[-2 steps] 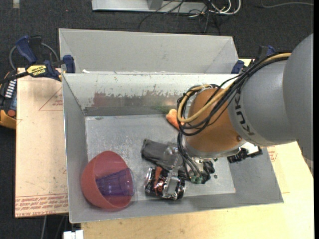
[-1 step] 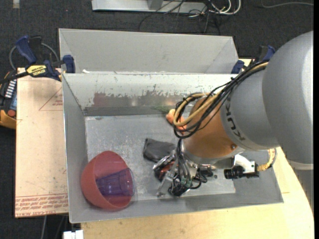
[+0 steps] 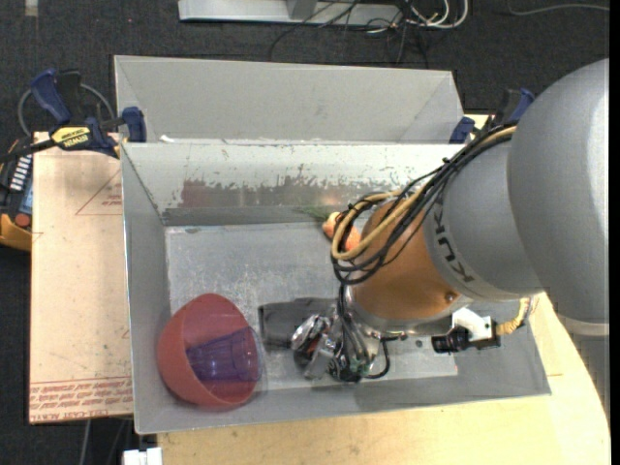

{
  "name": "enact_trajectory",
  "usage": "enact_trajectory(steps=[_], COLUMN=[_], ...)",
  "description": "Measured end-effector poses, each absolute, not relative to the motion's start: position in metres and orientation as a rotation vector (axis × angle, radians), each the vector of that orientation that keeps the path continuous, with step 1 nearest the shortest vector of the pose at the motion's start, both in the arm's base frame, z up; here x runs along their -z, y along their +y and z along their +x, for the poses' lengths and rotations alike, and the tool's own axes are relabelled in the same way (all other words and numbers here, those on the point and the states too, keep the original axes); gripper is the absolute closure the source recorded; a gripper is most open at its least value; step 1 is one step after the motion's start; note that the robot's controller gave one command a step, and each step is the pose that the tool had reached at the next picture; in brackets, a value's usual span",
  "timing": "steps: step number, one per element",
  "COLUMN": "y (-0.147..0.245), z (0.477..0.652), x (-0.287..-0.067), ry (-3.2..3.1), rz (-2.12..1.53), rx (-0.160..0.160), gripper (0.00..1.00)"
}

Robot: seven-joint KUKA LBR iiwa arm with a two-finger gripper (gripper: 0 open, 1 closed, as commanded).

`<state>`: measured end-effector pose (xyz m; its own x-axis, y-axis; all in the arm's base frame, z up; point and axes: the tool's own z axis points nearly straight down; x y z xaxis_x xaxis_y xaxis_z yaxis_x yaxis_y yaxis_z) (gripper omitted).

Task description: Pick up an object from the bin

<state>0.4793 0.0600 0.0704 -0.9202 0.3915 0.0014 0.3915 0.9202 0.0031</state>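
Dark grey block [image 3: 287, 320]: just right of red bowl [image 3: 176, 349]. Gripper [image 3: 325, 343] low at block's far side from bowl; claw opening cannot tell. Step: seemingly approach. Next needs a square closing, then lift.

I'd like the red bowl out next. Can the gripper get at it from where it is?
Probably yes. The red bowl lies uncovered at the view's lower left, and only a dark grey object sits between it and the gripper.
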Motion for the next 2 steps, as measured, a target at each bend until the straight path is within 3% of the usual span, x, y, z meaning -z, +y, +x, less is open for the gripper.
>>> enact_trajectory(steps=[2], y=[0.0599], z=[0.4792], x=[-0.0708], ry=[-3.078], rz=[-0.628], rx=[0.005], gripper=[1.0])
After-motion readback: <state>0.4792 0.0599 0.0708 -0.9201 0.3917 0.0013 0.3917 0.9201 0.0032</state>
